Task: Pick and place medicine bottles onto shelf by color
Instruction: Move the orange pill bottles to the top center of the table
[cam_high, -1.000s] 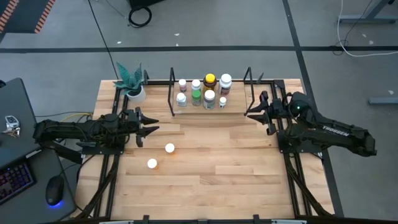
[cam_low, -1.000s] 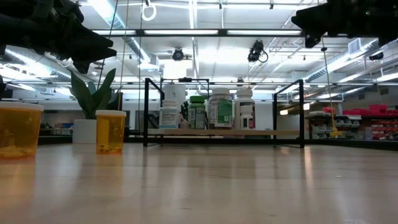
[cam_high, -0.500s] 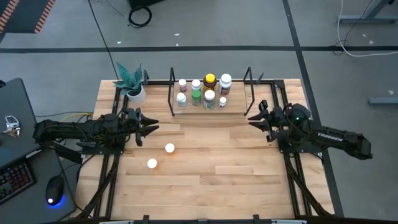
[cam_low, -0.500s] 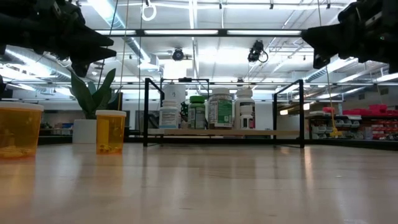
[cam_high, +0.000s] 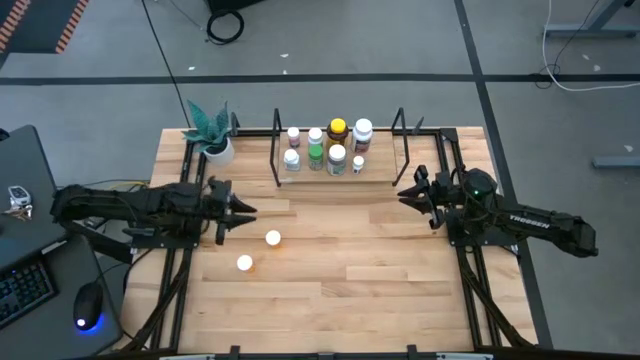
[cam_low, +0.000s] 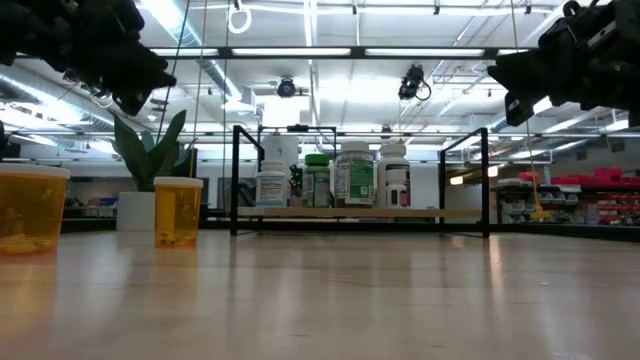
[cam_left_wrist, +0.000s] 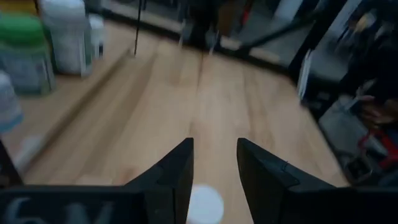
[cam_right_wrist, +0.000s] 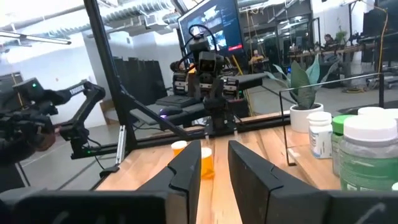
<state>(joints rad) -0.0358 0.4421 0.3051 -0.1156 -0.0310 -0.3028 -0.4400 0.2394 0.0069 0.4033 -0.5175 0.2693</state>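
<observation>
Two orange, white-capped medicine bottles (cam_high: 273, 238) (cam_high: 244, 262) stand upright on the table's left half; the low view shows them too (cam_low: 178, 212) (cam_low: 30, 210). Several more bottles, among them a yellow-capped one (cam_high: 337, 128) and a green one (cam_high: 316, 152), stand on the shelf (cam_high: 385, 166) at the far edge. My left gripper (cam_high: 247, 210) hovers open just left of the nearer-to-shelf orange bottle, whose white cap (cam_left_wrist: 205, 204) shows between its fingers. My right gripper (cam_high: 403, 193) hangs nearly closed above the table, right of the shelf's right end.
A white pot with a teal plant (cam_high: 218, 148) stands at the far left corner beside the shelf. Black wire uprights (cam_low: 237, 180) (cam_low: 485, 180) frame the shelf ends. Bare tabletop (cam_high: 350, 270) spreads between the arms and toward the near edge.
My right gripper has drawn away from the shelf's right end toward the near edge and come lower. My left gripper has turned about its own axis and edged toward the orange bottles. The bottles have stayed put.
</observation>
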